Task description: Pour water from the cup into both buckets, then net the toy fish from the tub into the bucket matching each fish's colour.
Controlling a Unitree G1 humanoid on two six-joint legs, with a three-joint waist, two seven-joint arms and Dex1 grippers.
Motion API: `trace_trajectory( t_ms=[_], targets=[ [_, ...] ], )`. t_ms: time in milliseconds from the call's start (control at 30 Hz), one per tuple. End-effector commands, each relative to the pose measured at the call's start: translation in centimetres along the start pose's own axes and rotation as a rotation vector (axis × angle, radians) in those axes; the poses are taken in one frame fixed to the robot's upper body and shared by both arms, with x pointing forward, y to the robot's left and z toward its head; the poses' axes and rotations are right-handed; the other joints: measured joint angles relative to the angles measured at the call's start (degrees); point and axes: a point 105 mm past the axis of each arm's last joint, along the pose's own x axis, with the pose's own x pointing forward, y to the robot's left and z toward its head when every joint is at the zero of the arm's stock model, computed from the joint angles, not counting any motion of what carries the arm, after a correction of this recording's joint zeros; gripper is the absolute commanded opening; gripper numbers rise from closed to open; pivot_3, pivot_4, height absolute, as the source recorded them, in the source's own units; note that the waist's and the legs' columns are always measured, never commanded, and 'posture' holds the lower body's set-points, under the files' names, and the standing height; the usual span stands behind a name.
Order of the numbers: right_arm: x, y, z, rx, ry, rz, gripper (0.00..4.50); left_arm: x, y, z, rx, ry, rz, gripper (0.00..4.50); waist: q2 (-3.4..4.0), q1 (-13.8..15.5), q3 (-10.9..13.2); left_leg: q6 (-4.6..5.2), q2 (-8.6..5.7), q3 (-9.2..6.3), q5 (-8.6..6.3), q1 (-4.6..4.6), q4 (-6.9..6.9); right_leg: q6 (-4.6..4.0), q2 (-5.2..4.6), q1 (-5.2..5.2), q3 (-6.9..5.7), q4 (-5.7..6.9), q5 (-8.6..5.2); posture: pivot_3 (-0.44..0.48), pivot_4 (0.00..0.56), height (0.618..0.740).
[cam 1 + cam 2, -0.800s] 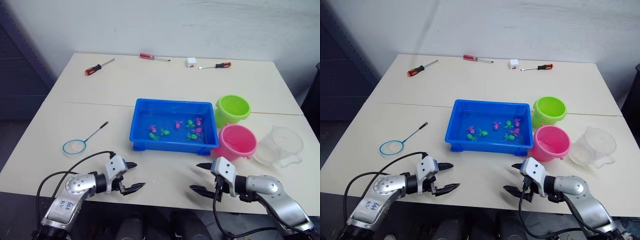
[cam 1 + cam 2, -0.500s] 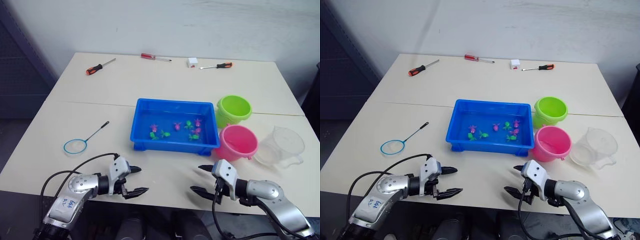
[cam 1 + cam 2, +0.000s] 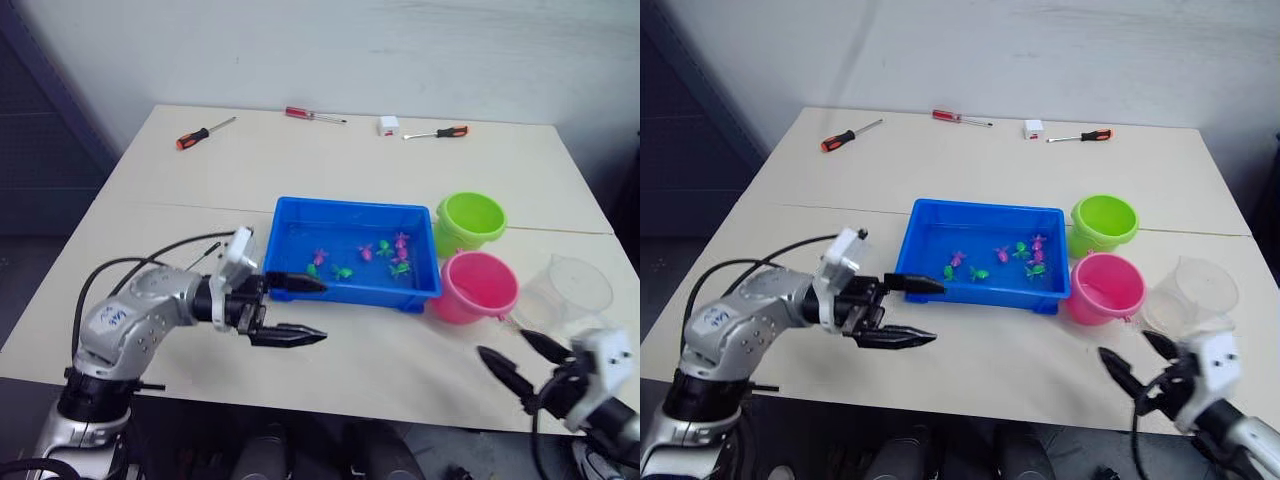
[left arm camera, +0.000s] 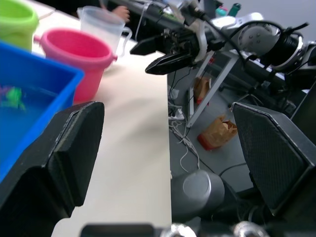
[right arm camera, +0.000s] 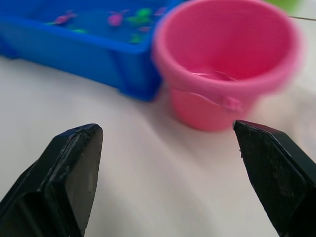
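— Both jaws spread wide and empty? Start with those.

— Yes. Left gripper (image 3: 293,310) hangs high above the table (image 3: 330,150), beside the tub's near left corner, fingers well apart, nothing between them. Right gripper (image 3: 523,362) sits at the near right edge, just in front of the cup, also spread with nothing held.

— Now the things, biggest first.

— Blue tub (image 3: 352,216) lies mid-table. Right of it stand the buckets: green bucket (image 3: 470,219) farther back, pink bucket (image 3: 477,286) nearer, just beside the tub's right end. The clear cup (image 3: 573,292) stands upright, right of the pink bucket.

— And the small ones?

— Toy fish (image 3: 362,258), pink and green, lie scattered in the tub. Three screwdrivers (image 3: 204,131) and a small white block (image 3: 388,125) lie along the far edge.
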Motion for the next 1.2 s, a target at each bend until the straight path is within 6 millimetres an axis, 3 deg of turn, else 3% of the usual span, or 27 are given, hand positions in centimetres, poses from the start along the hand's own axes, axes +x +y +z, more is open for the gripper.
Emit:
trace_trajectory(
  t_ms=[33,100,233,300,500,700,1200],
  targets=[
    [-1.2,-3.4,0.6,0.026,-0.045,-0.229,4.5,0.3,-0.2,2.7,0.062,-0.066,-0.045,4.46,-0.01,-0.3,0.0,0.01,-0.02,0.0,0.01,0.0,0.01,0.0,0.0,0.02,0.0,0.01,0.0,0.0,0.15,0.74],
    [-1.2,-4.2,0.5,0.036,-0.04,-0.279,4.5,0.4,-0.1,3.1,0.071,-0.072,-0.047,4.46,0.08,-0.6,0.0,-0.23,-0.06,0.02,0.15,0.04,-0.01,0.01,0.0,0.02,0.05,0.02,0.0,0.0,0.15,0.74],
    [-0.2,-8.3,-0.6,0.068,-0.04,-0.52,4.5,1.2,0.1,3.9,0.131,-0.074,-0.045,4.46,0.05,-0.6,0.0,-0.43,-0.04,0.03,0.27,0.04,-0.05,0.01,0.08,-0.05,0.07,0.08,0.0,0.0,0.15,0.74],
    [0.2,-9.3,-1.1,0.087,-0.037,-0.581,4.5,1.3,0.3,3.9,0.143,-0.071,-0.027,4.46,0.15,-0.4,0.0,-0.42,-0.07,0.03,0.3,0.04,-0.03,0.01,0.07,-0.05,0.1,0.09,0.0,0.0,0.15,0.74],
    [1.5,-10.5,-1.7,0.083,-0.03,-0.618,4.5,1.4,0.4,4.2,0.153,-0.075,-0.014,4.46,0.22,-0.4,0.0,-0.44,-0.09,0.03,0.32,-0.02,-0.07,0.05,0.09,-0.1,0.14,0.11,-0.02,0.0,0.15,0.74],
    [0.9,-12.6,-2.3,0.066,-0.022,-0.73,4.5,0.9,0.5,4.3,0.165,-0.059,0.02,4.46,0.22,-0.4,0.0,-0.43,-0.1,0.04,0.33,0.02,-0.06,0.05,0.08,-0.09,0.15,0.16,-0.03,0.0,0.15,0.74],
    [2.9,-14.4,-1.8,0.066,-0.087,-0.793,4.5,0.7,0.5,4.4,0.182,-0.041,0.056,4.46,0.23,-0.5,0.0,-0.44,-0.11,0.05,0.34,0.02,-0.04,0.06,0.09,-0.09,0.17,0.19,-0.03,0.0,0.15,0.74]
  ],
)
